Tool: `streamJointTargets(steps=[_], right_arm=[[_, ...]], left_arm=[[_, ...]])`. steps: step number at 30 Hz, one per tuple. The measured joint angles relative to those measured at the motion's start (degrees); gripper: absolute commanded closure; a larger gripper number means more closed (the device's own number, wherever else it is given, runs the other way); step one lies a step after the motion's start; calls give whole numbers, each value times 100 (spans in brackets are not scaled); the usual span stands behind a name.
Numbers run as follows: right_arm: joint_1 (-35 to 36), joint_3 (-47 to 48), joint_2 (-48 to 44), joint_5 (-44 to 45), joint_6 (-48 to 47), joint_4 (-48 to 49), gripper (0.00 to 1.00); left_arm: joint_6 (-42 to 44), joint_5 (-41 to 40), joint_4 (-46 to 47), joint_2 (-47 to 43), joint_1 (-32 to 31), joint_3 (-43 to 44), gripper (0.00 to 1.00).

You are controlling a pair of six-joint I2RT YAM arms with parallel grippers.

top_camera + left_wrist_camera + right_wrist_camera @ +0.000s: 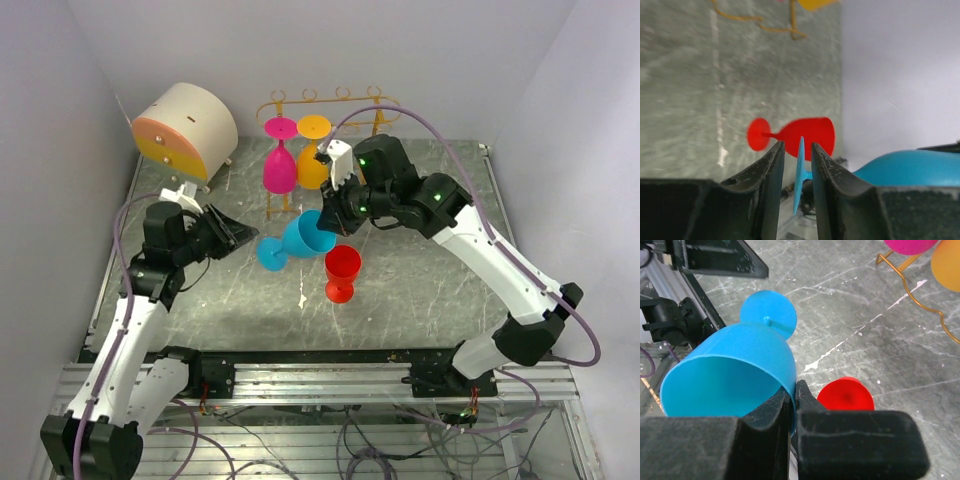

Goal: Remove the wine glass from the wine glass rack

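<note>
At the worktop's (420,290) middle, from above, the blue glass (300,240) is held tilted in the air, off the rack (330,100), which is standing at the rear edge. The right gripper (328,218) is pinching its rim and the left gripper (250,240) is letting go of its foot. A red glass (342,272) is standing just beside.

Left wrist: fingers (767,175) are standing apart, straddling the foot with gaps on both sides.

Right wrist: fingers (767,412) are clamping the rim wall, with bare worktop showing toward the rack.
</note>
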Motion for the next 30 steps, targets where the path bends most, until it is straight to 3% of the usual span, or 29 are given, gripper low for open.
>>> streamJointTargets(steps=[5,11,21,30], right_arm=[[120,254,332,278,39,-22,100],[603,632,1032,791,-11,-175,100],[761,994,2317,1443,-28,-490,100],[717,1075,2846,1963,-28,-789,100]], left_arm=[[811,-1746,-1475,-236,0,868,61],[1255,-3088,-2247,-942,0,922,62],[1670,-3578,-2343,-1115,0,570,63],[1858,-3576,-2341,-1014,0,527,64]])
